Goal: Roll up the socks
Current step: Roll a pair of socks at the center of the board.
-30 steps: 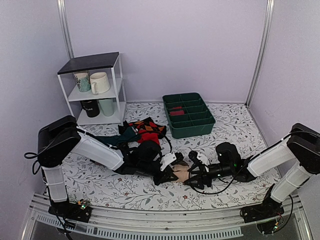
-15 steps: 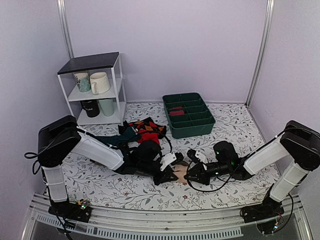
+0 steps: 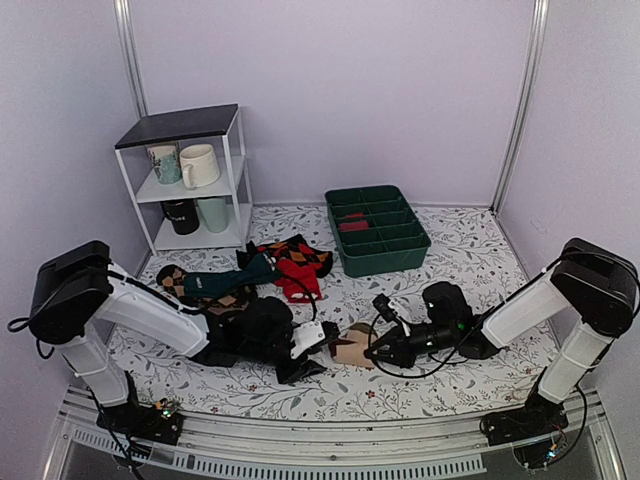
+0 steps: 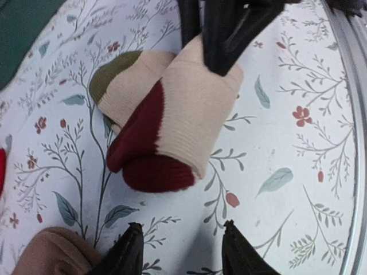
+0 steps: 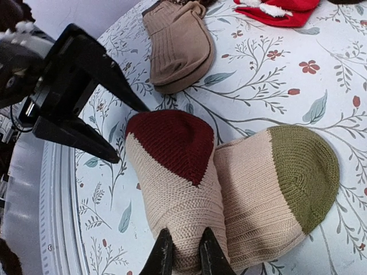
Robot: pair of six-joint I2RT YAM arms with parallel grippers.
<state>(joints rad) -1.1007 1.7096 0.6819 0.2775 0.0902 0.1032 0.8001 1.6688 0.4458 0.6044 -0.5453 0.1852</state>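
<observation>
Lilac walls [image 3: 350,90] enclose the floral-patterned table [image 3: 470,250]. The right gripper [image 5: 186,236] pinches the socks [image 5: 178,172]; the left gripper [image 4: 182,230] hangs released.

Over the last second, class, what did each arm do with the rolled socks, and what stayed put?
The left pincer opened, let go of the rolled beige knit socks with maroon and olive toes, and drew back leftward. The right pincer moved in and shut on the roll. The green plastic tray and white mug shelf stayed put.
</observation>
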